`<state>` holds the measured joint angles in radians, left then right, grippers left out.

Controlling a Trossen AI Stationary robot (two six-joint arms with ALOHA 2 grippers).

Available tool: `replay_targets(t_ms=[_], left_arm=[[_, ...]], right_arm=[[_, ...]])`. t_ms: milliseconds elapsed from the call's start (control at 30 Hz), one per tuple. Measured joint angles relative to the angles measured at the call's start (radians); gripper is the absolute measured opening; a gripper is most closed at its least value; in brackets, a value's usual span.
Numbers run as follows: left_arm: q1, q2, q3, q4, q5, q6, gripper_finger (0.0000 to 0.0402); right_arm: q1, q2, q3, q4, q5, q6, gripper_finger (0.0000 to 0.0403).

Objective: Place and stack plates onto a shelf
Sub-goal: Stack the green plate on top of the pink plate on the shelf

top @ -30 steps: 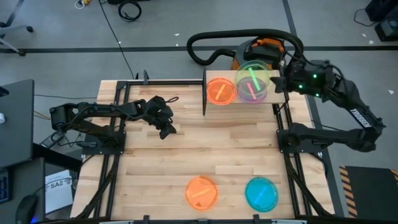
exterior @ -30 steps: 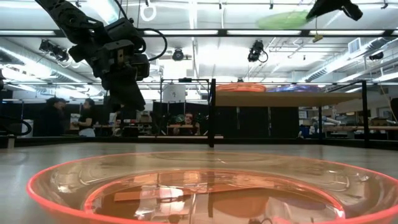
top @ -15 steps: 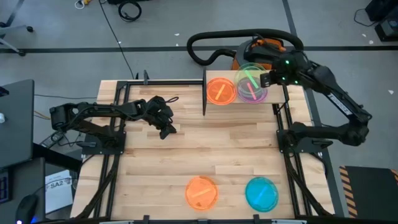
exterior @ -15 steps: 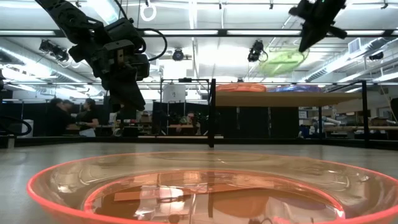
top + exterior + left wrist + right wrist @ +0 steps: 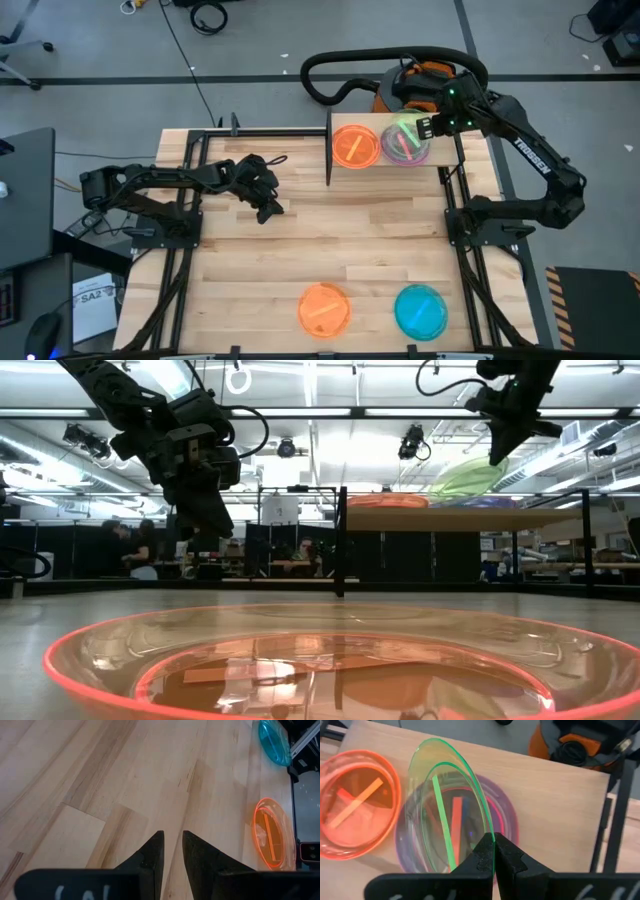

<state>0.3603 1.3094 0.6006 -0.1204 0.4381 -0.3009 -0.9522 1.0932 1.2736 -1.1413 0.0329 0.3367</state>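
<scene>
Overhead, round translucent green plate (image 5: 447, 815), tilted, pinched over light-wood shelf (image 5: 555, 810)

Workshop with grey floor and bright ceiling lights

A grey floor (image 5: 100, 40) crossed by dark lines surrounds the table; a black hose (image 5: 340, 75) loops there, and long ceiling lights (image 5: 320, 412) glow overhead.

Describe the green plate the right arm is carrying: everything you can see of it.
The green plate is small, round, see-through plastic with a raised rim and a bright green streak across it. The right gripper is shut on its rim, holding it tilted steeply over the stack of pink and purple plates on the shelf, beside the orange plate. Whether its lower edge touches the stack cannot be told.
</scene>
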Motion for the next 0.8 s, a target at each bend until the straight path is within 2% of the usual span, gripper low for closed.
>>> replay_targets(t_ms=[800], left_arm=[[0.000,0.000,0.000,0.000,0.000,0.000,0.0075]], right_arm=[[-0.021,0.002,0.000,-0.037,-0.036,0.065,0.0007]])
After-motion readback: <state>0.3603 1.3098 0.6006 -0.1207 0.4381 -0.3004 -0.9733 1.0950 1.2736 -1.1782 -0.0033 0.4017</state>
